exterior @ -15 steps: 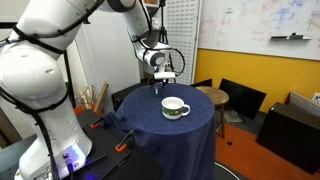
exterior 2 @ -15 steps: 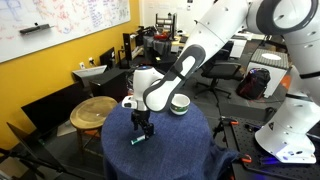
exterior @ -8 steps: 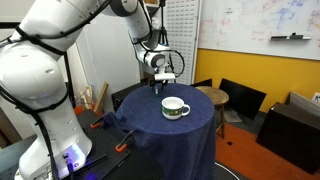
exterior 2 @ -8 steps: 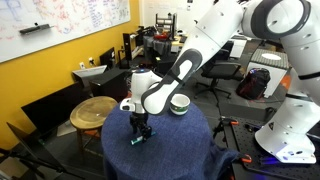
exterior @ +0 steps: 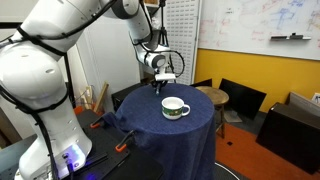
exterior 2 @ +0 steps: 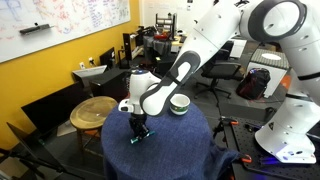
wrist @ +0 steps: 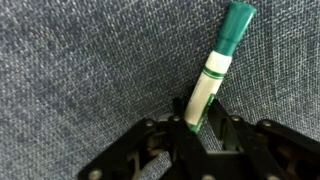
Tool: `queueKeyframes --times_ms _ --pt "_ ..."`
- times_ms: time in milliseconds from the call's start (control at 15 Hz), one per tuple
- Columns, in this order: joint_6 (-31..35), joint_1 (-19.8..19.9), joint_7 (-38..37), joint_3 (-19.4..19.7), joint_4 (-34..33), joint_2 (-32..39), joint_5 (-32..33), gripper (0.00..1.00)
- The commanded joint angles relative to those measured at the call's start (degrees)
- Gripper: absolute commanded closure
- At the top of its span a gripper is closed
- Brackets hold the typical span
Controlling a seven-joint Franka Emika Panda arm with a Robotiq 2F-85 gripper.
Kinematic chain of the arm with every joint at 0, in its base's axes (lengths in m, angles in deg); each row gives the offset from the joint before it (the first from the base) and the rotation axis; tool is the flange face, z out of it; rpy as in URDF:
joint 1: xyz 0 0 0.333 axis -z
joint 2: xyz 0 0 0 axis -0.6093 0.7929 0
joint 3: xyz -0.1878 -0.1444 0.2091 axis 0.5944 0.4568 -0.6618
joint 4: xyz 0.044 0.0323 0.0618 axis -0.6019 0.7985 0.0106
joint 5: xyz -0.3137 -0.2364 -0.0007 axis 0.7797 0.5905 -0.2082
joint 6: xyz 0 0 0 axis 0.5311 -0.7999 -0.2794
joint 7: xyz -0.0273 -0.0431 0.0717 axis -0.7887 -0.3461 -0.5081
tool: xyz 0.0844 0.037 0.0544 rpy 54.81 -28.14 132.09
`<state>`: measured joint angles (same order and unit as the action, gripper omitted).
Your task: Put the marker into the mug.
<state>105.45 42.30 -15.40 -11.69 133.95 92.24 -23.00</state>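
Pickup is the step in hand, I'd say. The big white arm (exterior: 60,60) is bent over the round table (exterior: 190,125) under its dark blue cloth. The mug (exterior: 175,108) stands near the middle of the tabletop, and nothing pokes out of it that I can see.

The next move, as I judge it, is a straight lift off the cloth and a carry from the edge toward the middle. After that the marker must be tipped or lowered over the mug's wide mouth before release. The mug is low, so a long stick could lean on the rim or tip out if dropped at a slant.

In both exterior views the arm arches high from its base and folds down, with the wrist pointing nearly straight at the cloth. The gripper (exterior 2: 140,130) is right down at the tabletop, close to its edge and well apart from the mug (exterior 2: 179,103).

In the wrist view the gripper (wrist: 198,115) has its fingers still closing on either side of the white end of the marker (wrist: 215,75); it is not yet a pinch. The green cap points away from the fingers. The marker (exterior 2: 136,140) appears to lie on the cloth, not yet raised.
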Motion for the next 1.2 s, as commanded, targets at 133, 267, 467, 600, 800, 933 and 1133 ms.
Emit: queueKeyframes --times_ms 133,267,467,600,800,933,1133 --pt "-1.3 -0.2 -3.0 -0.1 -2.1 1.0 1.9 0.95" --pt "-1.0 -0.5 -3.4 0.2 -1.9 0.7 2.2 0.95" --pt "0.4 -1.1 -5.3 0.7 -0.2 -0.8 2.7 0.95" --pt "1.3 -1.4 -7.5 1.0 1.0 -1.9 4.0 0.95" --pt "2.3 -1.7 -10.8 1.3 2.5 -3.6 5.9 0.95" --pt "2.8 -1.6 -12.5 1.3 3.3 -4.7 6.9 0.95" --pt "4.5 -1.5 -15.0 1.7 5.2 -6.7 8.3 0.95"
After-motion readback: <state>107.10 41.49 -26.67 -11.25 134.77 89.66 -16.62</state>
